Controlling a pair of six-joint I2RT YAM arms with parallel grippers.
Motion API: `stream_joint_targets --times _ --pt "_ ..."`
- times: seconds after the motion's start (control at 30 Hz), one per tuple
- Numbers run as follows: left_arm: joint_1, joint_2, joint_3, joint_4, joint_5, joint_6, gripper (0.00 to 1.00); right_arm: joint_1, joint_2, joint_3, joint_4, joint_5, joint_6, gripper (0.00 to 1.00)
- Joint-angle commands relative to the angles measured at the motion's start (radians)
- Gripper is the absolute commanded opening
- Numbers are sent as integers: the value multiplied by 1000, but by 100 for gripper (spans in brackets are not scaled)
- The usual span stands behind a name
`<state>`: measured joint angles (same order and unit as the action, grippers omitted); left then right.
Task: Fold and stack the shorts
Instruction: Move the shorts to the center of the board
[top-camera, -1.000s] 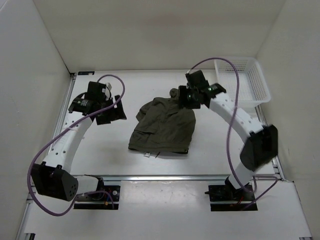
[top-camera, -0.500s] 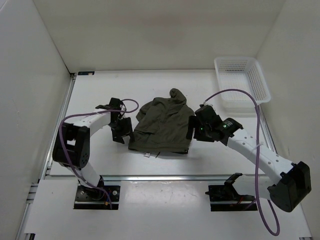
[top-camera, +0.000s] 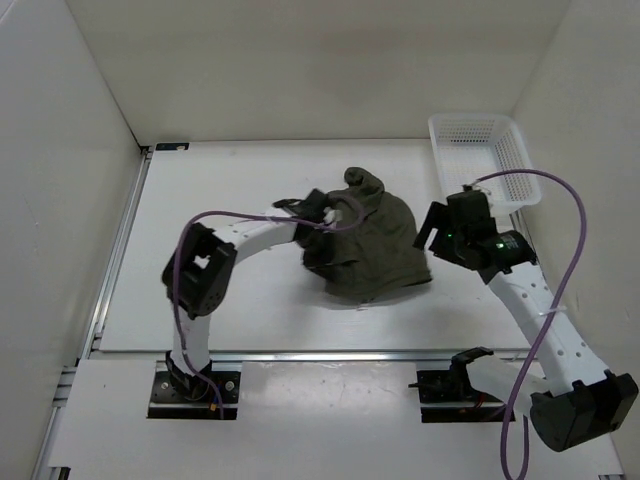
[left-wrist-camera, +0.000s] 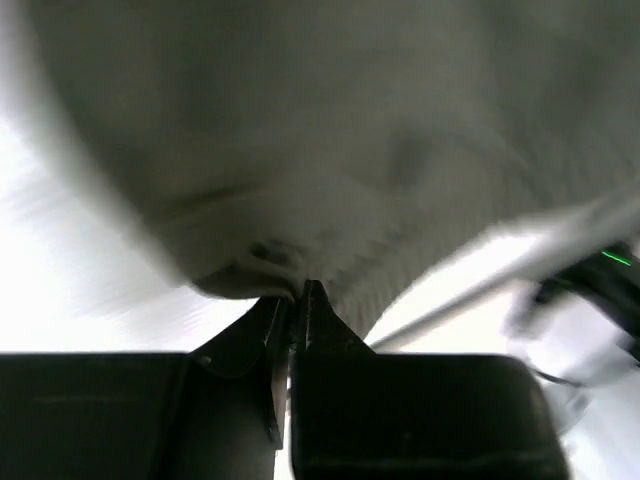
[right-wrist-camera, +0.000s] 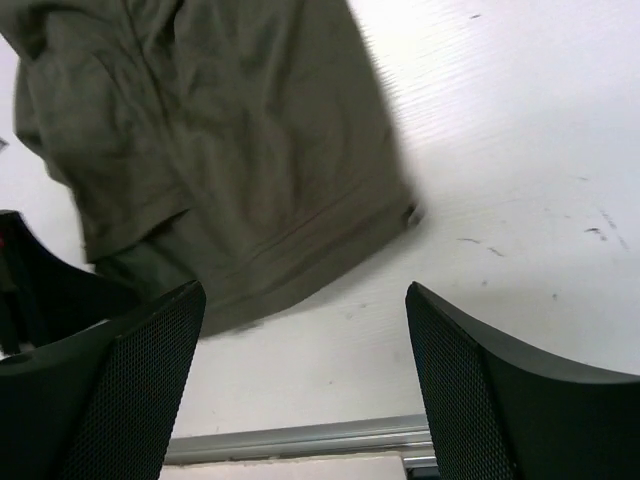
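— Where are the shorts (top-camera: 375, 250)?
— Bunched mid-table, well left of the white basket (top-camera: 528, 162) in the far right corner.
— Your left gripper (left-wrist-camera: 300, 292)?
— Pinched tight on the shorts' left edge.
— And your right gripper (right-wrist-camera: 300, 300)?
— My fingers are spread wide just right of the shorts, gripping nothing.

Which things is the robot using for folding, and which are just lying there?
For the job: the shorts, the left gripper pinching their edge, the right gripper open near them.
Just lying about: the white basket in the far right corner.
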<state>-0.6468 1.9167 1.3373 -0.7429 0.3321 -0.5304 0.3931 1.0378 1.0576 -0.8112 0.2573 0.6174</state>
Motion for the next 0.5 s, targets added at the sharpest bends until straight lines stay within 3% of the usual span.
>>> stream_joint_targets --times 0.0,0.07,0.1,0.13,0.2,0.27,0.33,0.37,0.47 --pt "-155 59 241 54 212 -43 10 -110 -32 39 -39 -35 -62 86" --pt "-166 79 363 54 298 -52 15 -151 -56 25 -48 -96 -74 86" --pt "-166 79 387 45 298 -52 26 -178 -56 15 -48 -111 -74 86" --pt "-153 67 404 30 298 -52 65 -187 -74 -14 -48 -125 -74 86" --pt "-111 24 416 -15 221 -10 86 -188 -107 -48 -48 -136 -74 86" --pt "-61 -2 396 -70 161 18 99 -188 -122 -103 -48 -168 -74 86" --pt "-25 -16 369 -88 121 27 91 -188 -131 -160 -34 -206 -50 86" --pt "7 -16 358 -98 120 27 68 -188 -131 -180 -34 -263 -38 86" --pt "30 27 339 -98 81 27 31 -188 -131 -267 19 -337 30 86"
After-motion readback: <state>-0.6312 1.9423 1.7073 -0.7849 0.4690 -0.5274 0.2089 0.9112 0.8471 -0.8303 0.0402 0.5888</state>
